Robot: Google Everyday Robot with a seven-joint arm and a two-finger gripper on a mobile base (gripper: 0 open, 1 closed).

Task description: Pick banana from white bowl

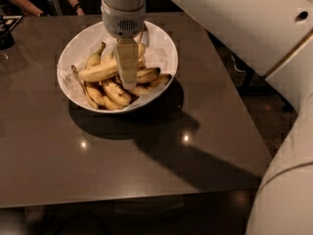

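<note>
The white bowl (161, 45) stands at the back middle of the dark table. The banana (97, 72) lies across the top of the pile in it, long and pale yellow, with its stem end to the left. Shorter brown-spotted bananas (113, 91) lie under and around it. My gripper (128, 75) hangs down at a slight tilt into the bowl from the white wrist (123, 18). Its tip is at the banana's right end and covers that end.
The dark brown table (98, 165) has its front edge near the bottom and its right edge past the bowl. A black object (7, 31) sits at the far left corner. A person's arms (19, 1) show at the back left. My white arm (254, 43) fills the right side.
</note>
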